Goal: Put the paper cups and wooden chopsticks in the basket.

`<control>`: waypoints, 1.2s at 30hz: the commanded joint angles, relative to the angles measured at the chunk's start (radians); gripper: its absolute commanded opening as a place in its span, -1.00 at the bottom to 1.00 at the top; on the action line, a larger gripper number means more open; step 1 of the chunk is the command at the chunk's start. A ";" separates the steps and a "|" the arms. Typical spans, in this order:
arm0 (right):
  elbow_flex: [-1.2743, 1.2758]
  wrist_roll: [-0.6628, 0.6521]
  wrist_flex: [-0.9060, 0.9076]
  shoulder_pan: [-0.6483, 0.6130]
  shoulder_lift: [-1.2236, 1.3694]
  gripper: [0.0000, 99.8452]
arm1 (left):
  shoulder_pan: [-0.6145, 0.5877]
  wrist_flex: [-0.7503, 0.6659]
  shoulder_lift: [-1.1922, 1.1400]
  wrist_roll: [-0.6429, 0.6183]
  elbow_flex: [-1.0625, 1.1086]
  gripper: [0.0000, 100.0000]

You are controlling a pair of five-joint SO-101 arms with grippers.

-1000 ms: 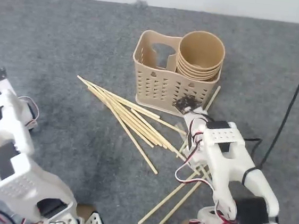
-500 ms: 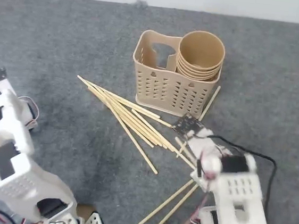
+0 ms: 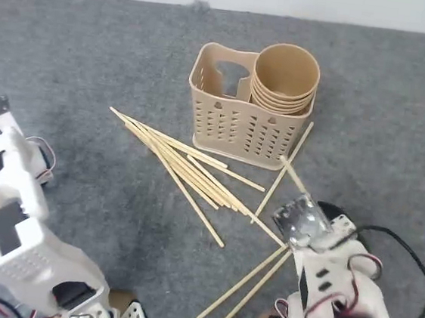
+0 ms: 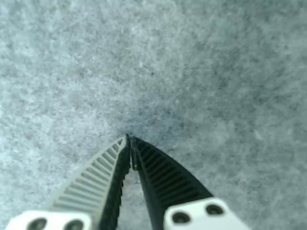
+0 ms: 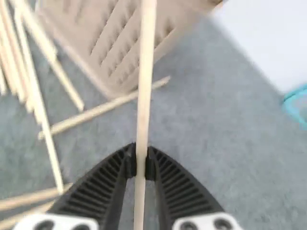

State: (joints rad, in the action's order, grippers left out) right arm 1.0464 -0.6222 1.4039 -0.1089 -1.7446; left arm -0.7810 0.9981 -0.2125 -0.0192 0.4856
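Wooden chopstick [image 5: 145, 72] stands pinched by the right gripper [image 5: 140, 162], fingers closed on it, at lower right of the high view, near the basket [image 3: 238, 127], whose frame-right compartment holds the paper cups [image 3: 286, 72]. Gripped seemingly near one end, it could pivot, slip, or snag the perforated wall. The left gripper [image 4: 129, 143] has its fingers closed on nothing, over grey carpet [image 4: 216, 72].

Beige basket [image 3: 242, 128] with perforated walls; brown paper cups [image 3: 286, 74] inside it; pale chopsticks [image 3: 189, 169] beside it, on speckled grey carpet [image 3: 94, 55].
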 commanded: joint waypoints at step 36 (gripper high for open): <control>-0.563 0.736 -1.372 -0.302 1.152 -0.98 | 0.021 -0.018 0.040 0.008 -0.004 -0.98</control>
State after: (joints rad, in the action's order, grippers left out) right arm 0.5953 0.1051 0.0568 -0.4051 -0.6889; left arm -0.7810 0.9981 -0.2125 -0.0192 0.4856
